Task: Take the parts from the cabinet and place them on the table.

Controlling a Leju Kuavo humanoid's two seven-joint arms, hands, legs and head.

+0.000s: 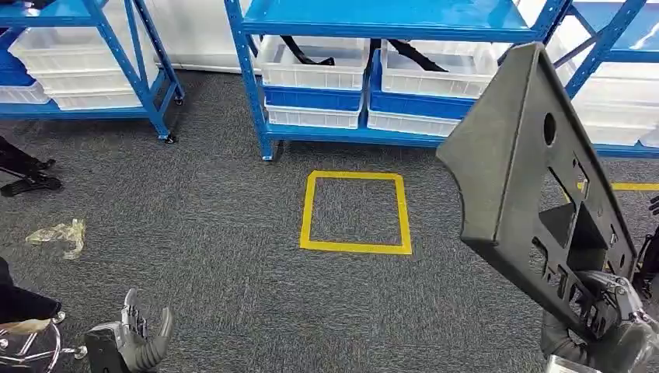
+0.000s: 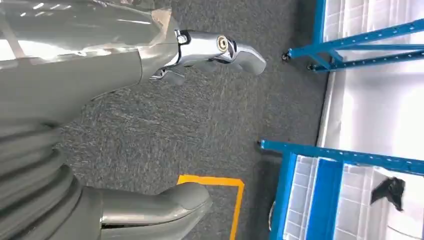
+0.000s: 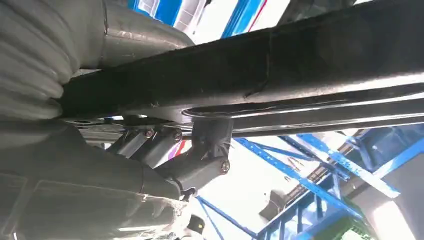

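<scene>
My right hand (image 1: 610, 315) grips the lower end of a large dark grey plastic panel (image 1: 528, 163) with several cut-outs, held upright at the right of the head view. In the right wrist view the panel (image 3: 300, 65) runs across the picture, with my thumb and fingers (image 3: 205, 155) clamped on it. My left hand (image 1: 136, 338) hangs low at the bottom left with its fingers apart and nothing in it; the left wrist view shows its thumb (image 2: 165, 205) and fingers (image 2: 220, 50) spread over the carpet. The blue cabinet (image 1: 256, 101) ahead holds white bins (image 1: 311, 66) with dark parts (image 1: 307, 50) inside.
A yellow tape square (image 1: 356, 212) marks the grey carpet in front of the cabinet. A second blue rack (image 1: 116, 54) with white bins stands at the left. A crumpled clear wrapper (image 1: 58, 235) lies on the floor at the left, near a black stand foot (image 1: 27, 175).
</scene>
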